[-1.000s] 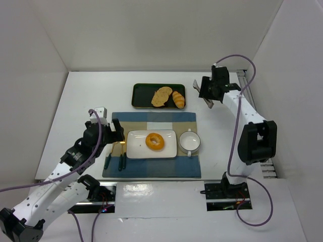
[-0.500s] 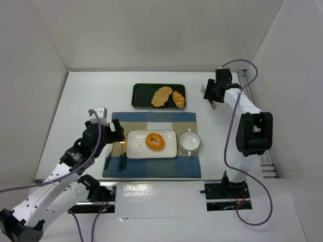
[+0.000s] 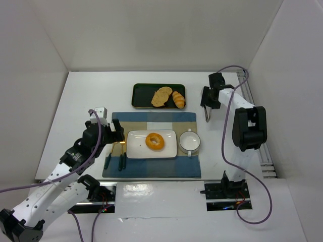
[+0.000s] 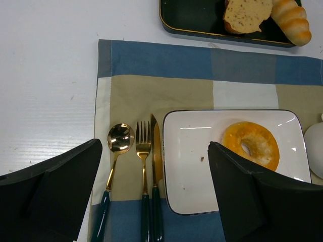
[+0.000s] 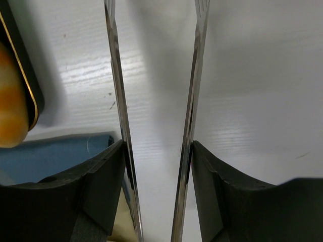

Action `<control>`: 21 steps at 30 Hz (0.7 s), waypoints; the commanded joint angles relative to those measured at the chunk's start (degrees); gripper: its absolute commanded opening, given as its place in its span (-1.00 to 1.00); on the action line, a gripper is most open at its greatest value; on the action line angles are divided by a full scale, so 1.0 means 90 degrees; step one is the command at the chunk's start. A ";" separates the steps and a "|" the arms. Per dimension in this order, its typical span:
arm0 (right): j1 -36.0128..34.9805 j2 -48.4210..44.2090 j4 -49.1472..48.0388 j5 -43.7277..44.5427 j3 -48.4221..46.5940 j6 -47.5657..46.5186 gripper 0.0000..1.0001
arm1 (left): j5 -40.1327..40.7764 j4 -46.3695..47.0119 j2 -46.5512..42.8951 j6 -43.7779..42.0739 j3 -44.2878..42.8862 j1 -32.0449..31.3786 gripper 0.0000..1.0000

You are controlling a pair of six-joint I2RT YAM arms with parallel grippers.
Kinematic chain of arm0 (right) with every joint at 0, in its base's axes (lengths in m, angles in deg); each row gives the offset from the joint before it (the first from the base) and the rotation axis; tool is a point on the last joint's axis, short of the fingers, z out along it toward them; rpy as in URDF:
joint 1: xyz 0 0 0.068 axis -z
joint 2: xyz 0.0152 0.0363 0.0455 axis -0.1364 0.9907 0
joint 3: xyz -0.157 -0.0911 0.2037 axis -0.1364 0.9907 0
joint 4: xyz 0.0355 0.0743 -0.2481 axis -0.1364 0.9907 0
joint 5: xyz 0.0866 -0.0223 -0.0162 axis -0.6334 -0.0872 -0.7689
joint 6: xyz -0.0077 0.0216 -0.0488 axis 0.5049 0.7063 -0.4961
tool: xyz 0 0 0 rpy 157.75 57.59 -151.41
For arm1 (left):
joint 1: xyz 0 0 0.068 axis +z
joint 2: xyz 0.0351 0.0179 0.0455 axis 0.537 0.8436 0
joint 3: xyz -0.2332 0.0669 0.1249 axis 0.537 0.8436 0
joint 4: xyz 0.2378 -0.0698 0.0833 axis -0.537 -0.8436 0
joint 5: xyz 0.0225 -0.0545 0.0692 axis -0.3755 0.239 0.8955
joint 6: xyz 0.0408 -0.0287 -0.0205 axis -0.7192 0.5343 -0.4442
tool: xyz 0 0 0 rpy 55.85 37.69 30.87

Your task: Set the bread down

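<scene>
The small round ring-shaped doughnut (image 3: 155,141) with orange-golden glaze is found lying flat on the white rectangular plate (image 3: 133,151), slightly right of its centre, on the blue-and-beige checked placemat (image 3: 151,169). The placing step is therefore judged to be complete or at its close. The right gripper (image 3: 208,98) is positioned over the bare white bench (image 3: 86,96), right of the dark green tray (image 3: 139,96) and well apart from the plate. Its fingers (image 5: 101,186) are closed on a pair of thin metal tongs (image 5: 194,75), whose blades stand apart with nothing between them. The left gripper (image 4: 154,146) is held above the placemat's left part, with its fingers (image 4: 60,186) spread wide and nothing held. The next move is judged to call for the tongs to be set down clear of the white cup (image 3: 190,141), with the plate left undisturbed.
</scene>
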 commanded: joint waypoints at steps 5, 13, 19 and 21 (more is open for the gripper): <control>-0.0231 0.0237 0.0424 -0.0120 -0.0034 -0.0149 0.20 | 0.0032 0.0150 -0.0013 0.0045 -0.0235 0.0035 1.00; -0.0231 0.0686 0.0873 0.0084 -0.0384 -0.0324 0.22 | 0.0032 0.0209 0.0055 0.0045 -0.0235 0.0035 1.00; -0.0173 0.0989 0.1000 0.0211 -0.0716 -0.0383 0.22 | 0.0032 0.0209 0.0055 -0.0014 -0.0235 0.0035 1.00; -0.0115 0.1077 0.1000 0.0280 -0.0795 -0.0383 0.25 | 0.0091 0.0209 0.0055 -0.0014 -0.0235 0.0035 1.00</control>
